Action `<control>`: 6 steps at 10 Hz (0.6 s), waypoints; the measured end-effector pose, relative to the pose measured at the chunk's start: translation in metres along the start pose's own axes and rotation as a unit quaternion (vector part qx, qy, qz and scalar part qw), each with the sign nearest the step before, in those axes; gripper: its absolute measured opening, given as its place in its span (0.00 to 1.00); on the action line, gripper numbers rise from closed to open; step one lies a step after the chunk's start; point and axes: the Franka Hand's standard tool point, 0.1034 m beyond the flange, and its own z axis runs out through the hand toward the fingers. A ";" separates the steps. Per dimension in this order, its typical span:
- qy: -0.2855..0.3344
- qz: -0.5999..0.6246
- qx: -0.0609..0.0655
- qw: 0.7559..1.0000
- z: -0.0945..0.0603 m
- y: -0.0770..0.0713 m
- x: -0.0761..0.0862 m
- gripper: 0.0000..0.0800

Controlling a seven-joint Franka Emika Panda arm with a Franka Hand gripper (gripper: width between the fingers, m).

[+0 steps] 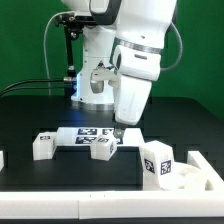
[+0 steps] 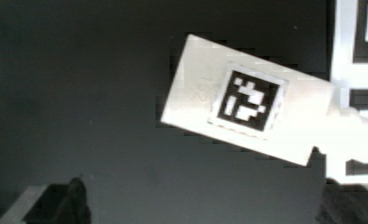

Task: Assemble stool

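My gripper (image 1: 116, 128) hangs low over the middle of the table, just above the marker board (image 1: 85, 133). In the wrist view its two dark fingertips (image 2: 56, 205) stand wide apart with only dark table between them, so it is open and empty. A white stool leg with one square tag (image 2: 243, 100) lies tilted ahead of the fingers and does not touch them. In the exterior view white tagged legs lie at the left (image 1: 44, 146), by the marker board (image 1: 102, 148) and at the right (image 1: 157, 162). The seat (image 1: 207, 172) shows partly at the right edge.
The marker board's tags show at the edge of the wrist view (image 2: 362, 100). A white part (image 1: 2, 158) sits at the exterior view's left edge. A white ledge (image 1: 100, 205) runs along the table's front. The robot base (image 1: 95, 85) stands behind the gripper.
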 end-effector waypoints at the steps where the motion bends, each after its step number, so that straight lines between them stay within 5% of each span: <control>1: 0.002 0.059 0.008 0.998 0.001 0.001 -0.007 0.81; 4: 0.002 0.311 0.050 0.949 0.007 -0.004 -0.013 0.81; 6: 0.004 0.357 0.049 0.933 0.005 -0.003 -0.010 0.81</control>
